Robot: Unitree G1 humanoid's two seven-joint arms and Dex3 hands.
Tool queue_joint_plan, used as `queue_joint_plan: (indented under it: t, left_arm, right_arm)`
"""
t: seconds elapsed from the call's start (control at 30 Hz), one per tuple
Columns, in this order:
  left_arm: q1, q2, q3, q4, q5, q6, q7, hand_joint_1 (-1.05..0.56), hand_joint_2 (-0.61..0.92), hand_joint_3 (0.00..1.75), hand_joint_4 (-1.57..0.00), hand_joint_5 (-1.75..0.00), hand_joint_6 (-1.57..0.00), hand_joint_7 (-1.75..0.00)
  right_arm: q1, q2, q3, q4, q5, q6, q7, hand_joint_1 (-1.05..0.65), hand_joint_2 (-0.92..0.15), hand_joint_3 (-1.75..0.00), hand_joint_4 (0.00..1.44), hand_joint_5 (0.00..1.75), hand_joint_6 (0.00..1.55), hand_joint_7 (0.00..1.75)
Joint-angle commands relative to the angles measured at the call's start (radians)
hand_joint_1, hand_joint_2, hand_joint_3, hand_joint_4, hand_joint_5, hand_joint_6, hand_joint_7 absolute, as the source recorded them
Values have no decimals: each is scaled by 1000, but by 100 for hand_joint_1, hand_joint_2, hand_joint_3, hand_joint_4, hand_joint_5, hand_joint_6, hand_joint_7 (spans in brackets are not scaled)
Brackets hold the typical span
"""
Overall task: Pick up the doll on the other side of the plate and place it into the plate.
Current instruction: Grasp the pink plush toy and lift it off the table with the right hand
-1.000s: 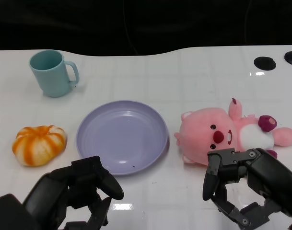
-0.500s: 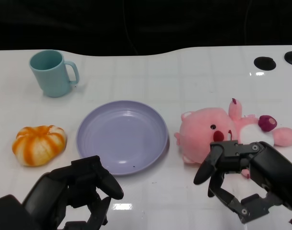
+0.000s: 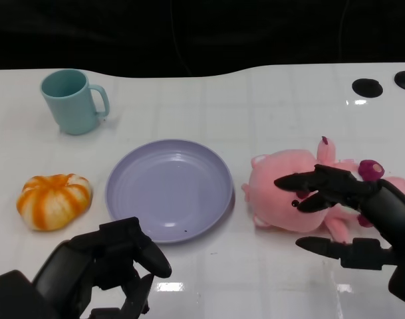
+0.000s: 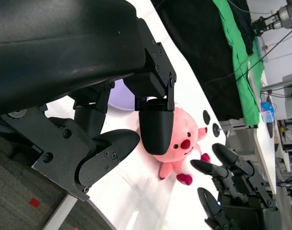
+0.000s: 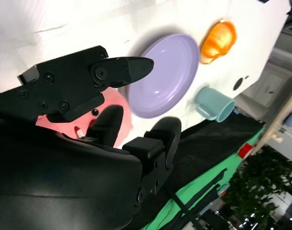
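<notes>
The doll (image 3: 302, 189) lies on the worktop (image 3: 255, 100) just right of the plate (image 3: 169, 189), head toward the rim, body and limbs trailing away to the right. Our right robot hand (image 3: 342, 212) hovers at its near side, fingers spread wide above and below the head, holding nothing; from these views we cannot tell whether any fingertip touches the plush. Our left robot hand (image 3: 106, 269) sits low near the plate's front edge, fingers curled in on nothing.

We judge the doll light, soft and squashy, not slippery and not fragile. The round head is the bulkiest part and looks the best place to grip; the thin limbs would let it dangle and swing.
</notes>
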Motion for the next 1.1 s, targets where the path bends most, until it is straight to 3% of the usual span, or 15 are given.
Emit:
queue_joint_plan:
  t: [0.03,0.17,0.33,0.6,0.7,0.87,0.97,1.1]
  left_arm:
    - [5,-2,-3,-28,8,24,21,-12,42,122,-71,-169,-70,-135]
    - [8,-6,-5,-6,-7,-29,4,-18,42,120,-71,-170,-73,-131]
    - [15,-5,-2,6,-34,-58,-7,-25,45,118,-68,-173,-77,-121]
    - [15,-1,-8,15,-19,-68,-2,-22,45,119,-70,-171,-78,-118]
    - [21,5,-15,14,-15,-77,-8,-33,51,104,-68,-172,-76,-121]
    - [23,12,-18,14,-13,-83,-10,-34,56,95,-65,-173,-74,-123]
    - [19,11,-18,7,-14,-78,-5,-32,54,98,-66,-173,-74,-122]
    - [18,9,-18,7,-15,-86,-4,-26,46,116,-68,-173,-76,-120]
  right_arm:
    - [-21,-48,-10,-34,-55,35,0,-52,-92,-4,5,77,22,27]
    - [-51,-94,-4,-60,-141,100,15,-58,-92,-3,0,70,18,22]
    - [-78,-111,18,-91,-246,191,20,-60,-92,-1,0,60,17,16]
    - [-131,-144,93,-64,-448,253,36,-65,-91,-1,0,48,14,11]
    - [-160,-148,118,-25,-509,268,41,-67,-92,-1,0,47,15,11]
    - [-192,-140,155,35,-580,284,47,-67,-92,-2,0,47,16,10]
    - [-218,-137,192,83,-643,286,36,-70,-92,-3,2,50,18,10]
    - [-255,-123,234,152,-723,300,25,-72,-92,-4,1,52,19,10]
